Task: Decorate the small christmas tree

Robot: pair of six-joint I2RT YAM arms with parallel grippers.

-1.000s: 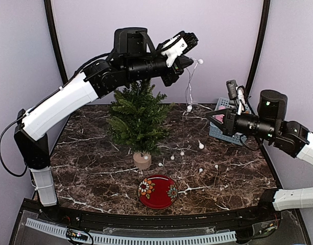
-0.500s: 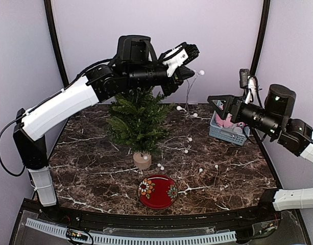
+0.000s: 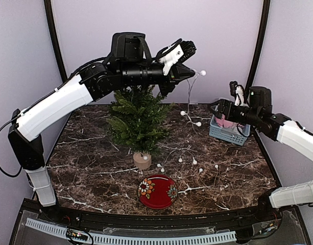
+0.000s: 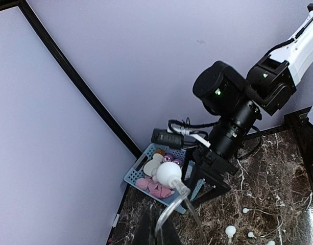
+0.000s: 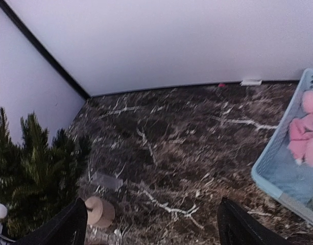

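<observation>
The small christmas tree (image 3: 138, 117) stands upright on its round wooden stump, left of the middle of the dark marble surface (image 3: 233, 168). The left arm reaches high over it, and the left gripper (image 3: 188, 70) sits just above and to the right of the treetop. Its jaws are pinched shut on a string of white bulbs (image 3: 183, 113). One bulb pokes out past the jaws. The rest of the clear wire drops to the surface and trails off in loose loops right of the tree, with several bulbs lying near the stump.

Over on the right, the right gripper (image 3: 218, 109) hovers just beside a light blue basket (image 3: 225, 133) at the back right of the surface. Its jaws are spread wide with nothing between them. From its own camera I can see only bare marble between the two fingers (image 5: 74, 224), the tree off to the left and the basket to the right. There are pink things (image 5: 305, 133) in the basket. A red flowered plate (image 3: 157, 191) lies flat at the near edge, in front of the tree and a little to its right.
</observation>
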